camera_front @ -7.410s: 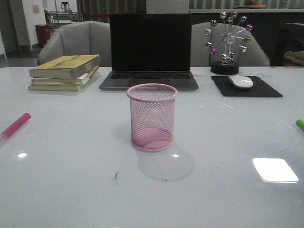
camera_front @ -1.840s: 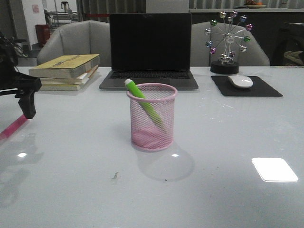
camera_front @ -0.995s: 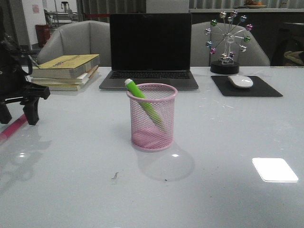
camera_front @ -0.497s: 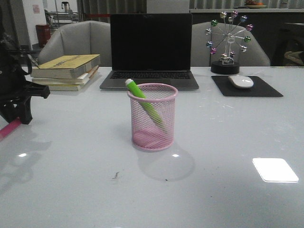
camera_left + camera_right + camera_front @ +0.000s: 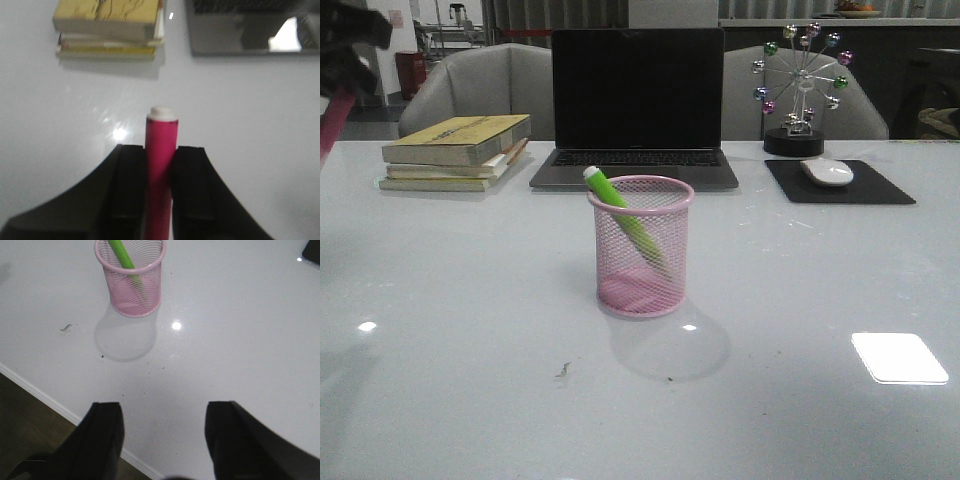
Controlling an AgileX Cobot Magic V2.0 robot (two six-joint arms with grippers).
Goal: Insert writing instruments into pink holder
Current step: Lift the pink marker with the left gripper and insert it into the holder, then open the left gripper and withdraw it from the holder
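Observation:
The pink mesh holder (image 5: 640,245) stands mid-table with the lime green marker (image 5: 623,215) leaning inside it, white tip up past the rim. Both also show in the right wrist view: the holder (image 5: 131,280) and the green marker (image 5: 122,255). My left gripper (image 5: 160,160) is shut on the hot pink marker (image 5: 161,145), whose white tip points away from the fingers. In the front view that gripper (image 5: 345,55) is raised at the far left edge, with the pink marker (image 5: 332,120) hanging below it. My right gripper (image 5: 162,415) is open and empty above the table's near edge.
A stack of yellow books (image 5: 455,152) lies at the back left, a dark laptop (image 5: 635,110) behind the holder, a mouse on a black pad (image 5: 835,178) and a ball ornament (image 5: 798,85) at the back right. The table edge (image 5: 50,400) runs near my right gripper.
My left gripper has closed on the pink marker and lifted it off the table to the upper left of the front view. The holder and green marker have not moved.

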